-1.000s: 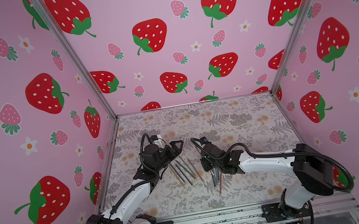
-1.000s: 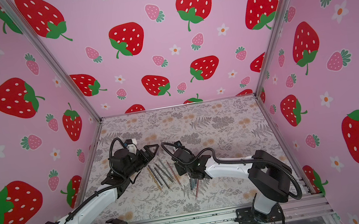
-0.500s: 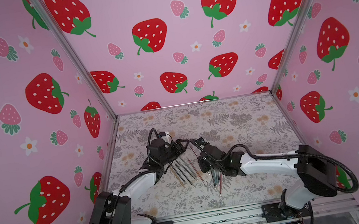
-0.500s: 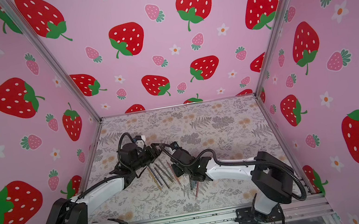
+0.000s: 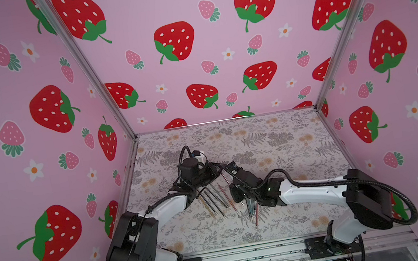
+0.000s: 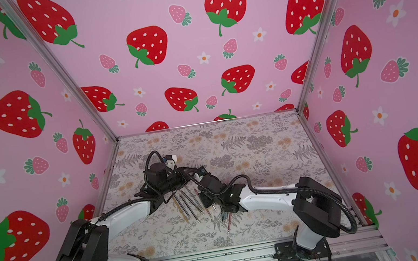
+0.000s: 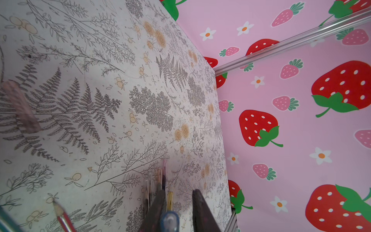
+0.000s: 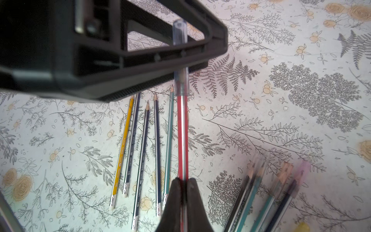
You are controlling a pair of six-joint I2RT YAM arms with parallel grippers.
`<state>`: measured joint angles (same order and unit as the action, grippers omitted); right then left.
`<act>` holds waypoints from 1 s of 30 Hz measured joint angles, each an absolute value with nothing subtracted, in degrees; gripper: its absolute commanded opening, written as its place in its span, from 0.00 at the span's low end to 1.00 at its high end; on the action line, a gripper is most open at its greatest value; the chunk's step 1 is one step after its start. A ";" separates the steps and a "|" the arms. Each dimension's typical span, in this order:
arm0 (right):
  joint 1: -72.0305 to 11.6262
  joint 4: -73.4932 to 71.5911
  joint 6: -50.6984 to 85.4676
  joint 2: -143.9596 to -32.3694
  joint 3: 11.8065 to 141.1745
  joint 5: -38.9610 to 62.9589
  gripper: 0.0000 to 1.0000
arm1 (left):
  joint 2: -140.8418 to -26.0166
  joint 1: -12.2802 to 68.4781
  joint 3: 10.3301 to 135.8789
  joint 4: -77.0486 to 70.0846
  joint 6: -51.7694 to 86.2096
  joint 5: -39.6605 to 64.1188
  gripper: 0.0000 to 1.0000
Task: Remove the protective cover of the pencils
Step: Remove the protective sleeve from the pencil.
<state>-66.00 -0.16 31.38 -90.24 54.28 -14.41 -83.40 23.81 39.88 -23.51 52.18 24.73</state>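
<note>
Step in hand: pulling the clear cap [image 8: 181,84] off the red pencil [image 8: 182,136], by my reckoning.
Right gripper [image 8: 183,186]: pinched tight on the red pencil's shaft, well back from the cap, holding it up off the counter [image 8: 281,130].
Left gripper [image 7: 178,192]: jaws drawn in narrow with the clear cap between them. In the left wrist view one finger [image 7: 158,209] looks to be against the cap and the other shows a sliver of gap, so I can't tell if it's truly clamped.
Grip advice: get both pads on the cap alone, not on the red shaft below it.
Pull: straight along the pencil's line, arms moving apart; a sideways tug could bend it or snap the lead.
Right side's job: hold firm so the pencil doesn't slide out with the cap.
Watch below: the bare pencils [image 8: 144,150] lie in a row right underneath and the capped bunch [image 8: 261,190] sits just beside them, so stay lifted clear of both.
</note>
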 measured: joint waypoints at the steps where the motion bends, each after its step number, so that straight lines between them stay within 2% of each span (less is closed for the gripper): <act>1: -66.00 -0.03 31.38 -90.24 54.39 -14.46 0.00 | -83.57 23.97 40.36 -23.05 52.14 24.73 0.20; 9: -66.00 0.32 31.18 -90.24 55.16 -14.79 0.00 | -83.94 24.49 41.41 -21.91 50.87 23.75 0.04; 10: -66.00 0.38 31.16 -90.24 55.16 -14.83 0.03 | -83.96 24.51 41.41 -21.87 50.83 23.79 0.00; 11: -66.00 0.40 31.16 -90.24 55.16 -14.87 0.07 | -83.96 24.51 41.41 -21.82 50.83 23.79 0.00; 13: -66.00 0.43 31.03 -90.24 55.16 -14.98 0.21 | -84.09 24.51 41.76 -21.32 50.85 23.83 0.00; 16: -66.00 0.40 30.59 -90.24 55.18 -15.03 0.29 | -84.14 24.75 42.39 -20.71 51.09 24.51 0.00; 18: -66.00 0.32 30.52 -90.24 55.16 -15.33 0.31 | -84.14 24.88 42.48 -20.73 51.27 24.71 0.00; 22: -66.00 0.36 30.35 -90.39 55.20 -15.75 0.30 | -84.14 24.93 42.48 -20.71 51.46 24.77 0.00; 27: -66.00 0.51 30.17 -90.63 55.29 -16.01 0.10 | -84.14 24.93 42.48 -20.56 51.48 25.12 0.00; 30: -66.00 0.51 29.98 -90.63 55.37 -15.99 0.02 | -84.14 24.93 42.48 -20.38 51.48 25.10 0.00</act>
